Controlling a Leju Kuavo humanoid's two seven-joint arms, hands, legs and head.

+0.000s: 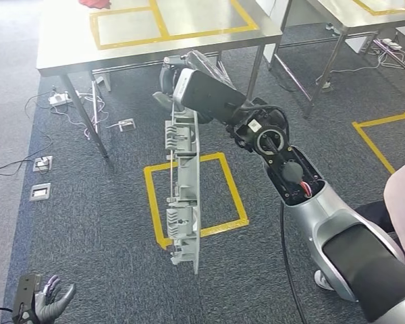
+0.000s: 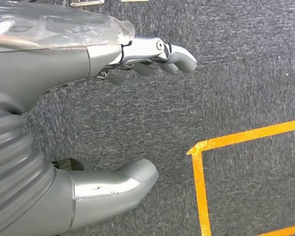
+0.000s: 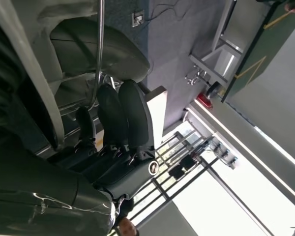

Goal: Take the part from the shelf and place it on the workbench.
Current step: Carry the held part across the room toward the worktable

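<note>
- Your right hand (image 1: pixel 182 86) is clamped on the top end of the part (image 1: pixel 182 185), a long grey ribbed plastic piece that hangs down from the grip, nearly upright, over the carpet (image 1: pixel 88 223).
- In the right wrist view, the dark fingers (image 3: pixel 132 115) are curled around the part's (image 3: pixel 155 110) pale edge, with a thin metal rod running past them.
- The part is in the air, in front of a yellow taped square (image 1: pixel 231 185) on the carpet, and is not on any surface.
- The bench (image 1: pixel 68 47) stands just beyond the hand, a steel top marked with yellow tape; a red object (image 1: pixel 94 3) lies at its far edge.
- Your left hand (image 1: pixel 52 300) hangs low at your side, holding nothing; in the left wrist view its fingers (image 2: pixel 168 51) are stretched out, well apart from the thumb (image 2: pixel 116 184).
- A second steel bench (image 1: pixel 353 13) stands off to the right, and cables and a power strip (image 1: pixel 60 99) lie on the carpet under the near bench.
- A person's pink sleeve (image 1: pixel 404 202) shows at the right edge.
</note>
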